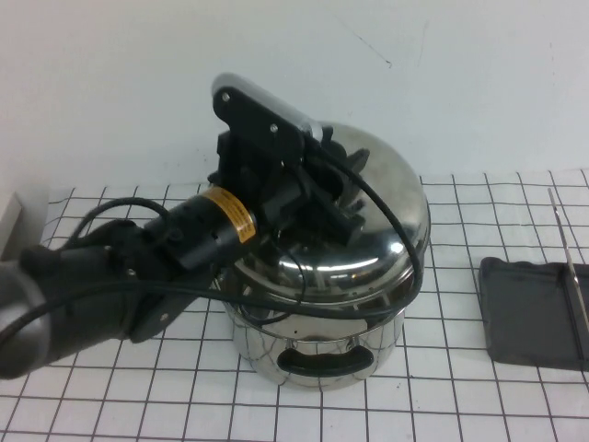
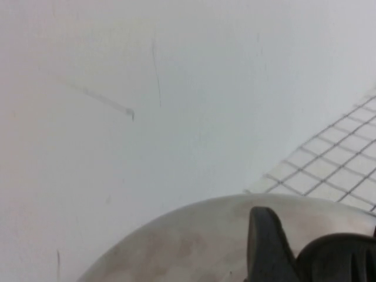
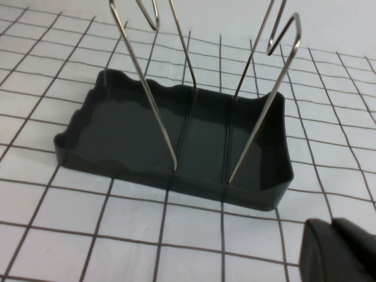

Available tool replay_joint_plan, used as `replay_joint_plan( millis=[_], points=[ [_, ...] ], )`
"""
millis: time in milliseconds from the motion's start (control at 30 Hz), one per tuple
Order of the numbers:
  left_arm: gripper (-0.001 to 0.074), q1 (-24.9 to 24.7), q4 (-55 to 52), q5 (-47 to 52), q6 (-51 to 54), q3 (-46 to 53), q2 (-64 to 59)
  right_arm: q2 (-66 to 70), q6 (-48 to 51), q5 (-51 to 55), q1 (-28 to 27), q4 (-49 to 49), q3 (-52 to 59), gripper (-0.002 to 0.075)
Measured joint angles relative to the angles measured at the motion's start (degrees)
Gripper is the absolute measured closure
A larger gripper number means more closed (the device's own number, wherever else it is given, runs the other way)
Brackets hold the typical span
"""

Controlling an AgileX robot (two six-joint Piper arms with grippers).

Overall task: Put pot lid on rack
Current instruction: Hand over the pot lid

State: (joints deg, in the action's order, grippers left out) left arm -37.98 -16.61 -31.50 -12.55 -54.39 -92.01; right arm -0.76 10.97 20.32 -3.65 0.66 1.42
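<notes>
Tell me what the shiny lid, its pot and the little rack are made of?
The pot lid looks like mirror-polished steel: it reflects the left gripper at its middle. The pot below seems the same bright steel, with a black, probably plastic, handle. The rack has a dark grey matte tray, likely plastic, and thin shiny metal wire rods. The right gripper hangs near the rack.

The pot lid (image 1: 377,198) was mirror-polished steel, the rack (image 3: 176,147) matt dark plastic with thin shiny metal rods (image 3: 150,88).
</notes>
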Motion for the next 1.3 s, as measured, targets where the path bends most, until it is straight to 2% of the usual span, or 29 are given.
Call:
replay_joint_plan(
  millis=[100, 200, 467, 533, 767, 1033, 1100, 1300],
  points=[
    [0.0421, 0.00, -2.73, 0.50, -1.58, 0.00, 5.09, 0.00, 0.00, 0.00, 0.00, 0.00, 0.00, 0.0729],
    [0.0421, 0.00, -5.60, 0.73, -8.24, 0.00, 9.74, 0.00, 0.00, 0.00, 0.00, 0.00, 0.00, 0.0729],
    [0.0421, 0.00, -11.69, 0.29, -39.71, 0.00, 14.33, 0.00, 0.00, 0.00, 0.00, 0.00, 0.00, 0.0729],
    [0.0421, 0.00, -12.58, 0.55, -44.44, 0.00, 14.10, 0.00, 0.00, 0.00, 0.00, 0.00, 0.00, 0.0729],
    [0.0421, 0.00, -13.15, -0.93, -48.78, 0.00, 10.86, 0.00, 0.00, 0.00, 0.00, 0.00, 0.00, 0.0729],
    [0.0421, 0.00, -13.15, -16.18, -56.74, 0.00, 3.66, 0.00, 0.00, 0.00, 0.00, -0.66, 0.00, 0.0729],
    [0.0421, 0.00, -13.15, -19.47, -57.20, 0.00, 1.82, 0.00, -1.85, -0.12, 0.00, 2.53, 0.00, 0.0729],
    [0.0421, 0.00, -13.15, -25.90, -61.20, 0.00, -3.94, 0.00, -12.80, 0.01, 0.00, 40.15, 0.11, 0.0729]
  ],
)
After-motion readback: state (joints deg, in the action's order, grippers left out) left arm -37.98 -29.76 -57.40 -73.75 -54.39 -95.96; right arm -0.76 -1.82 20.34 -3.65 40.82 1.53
